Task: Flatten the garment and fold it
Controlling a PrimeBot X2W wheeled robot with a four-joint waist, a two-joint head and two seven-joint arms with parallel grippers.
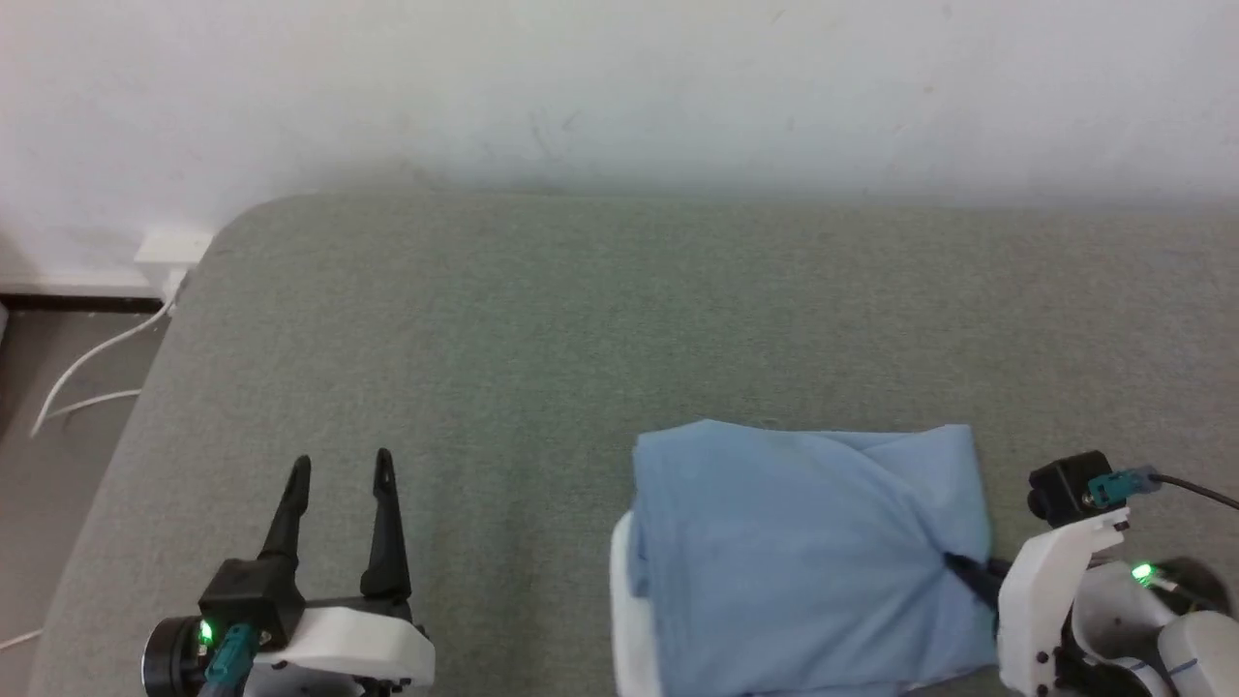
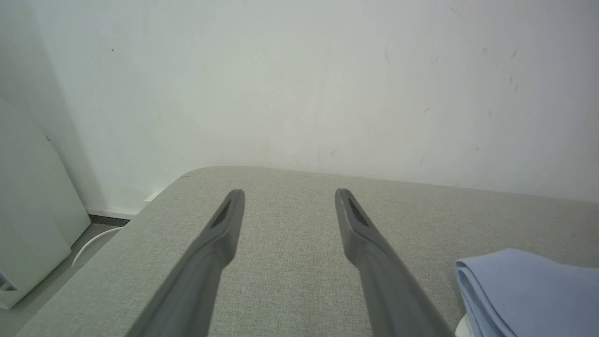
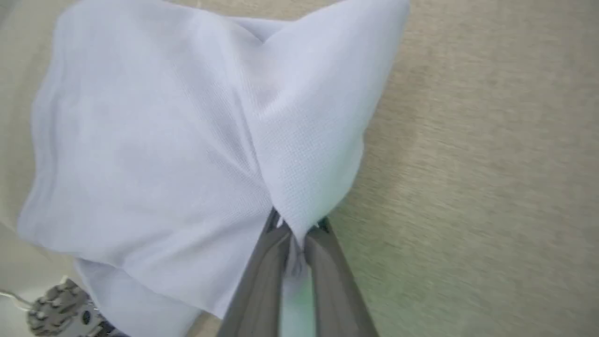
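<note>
The garment (image 1: 803,561) is a light blue shirt lying folded into a rough rectangle on the grey-green cushion, right of centre, with a strip of white showing at its left edge. My right gripper (image 1: 963,566) is shut on the garment's right edge; in the right wrist view the two fingers (image 3: 262,276) pinch a gathered fold of the garment (image 3: 154,140). My left gripper (image 1: 341,467) stands open over bare cushion at the lower left, well away from the cloth. In the left wrist view my left gripper (image 2: 289,193) has nothing between its fingers, and the garment's folded edge (image 2: 519,290) shows at the lower right.
The grey-green cushion (image 1: 542,329) runs back to a white wall (image 1: 619,87). Its rounded left corner drops to the floor, where white cables (image 1: 87,368) lie beside a wall socket (image 1: 172,247).
</note>
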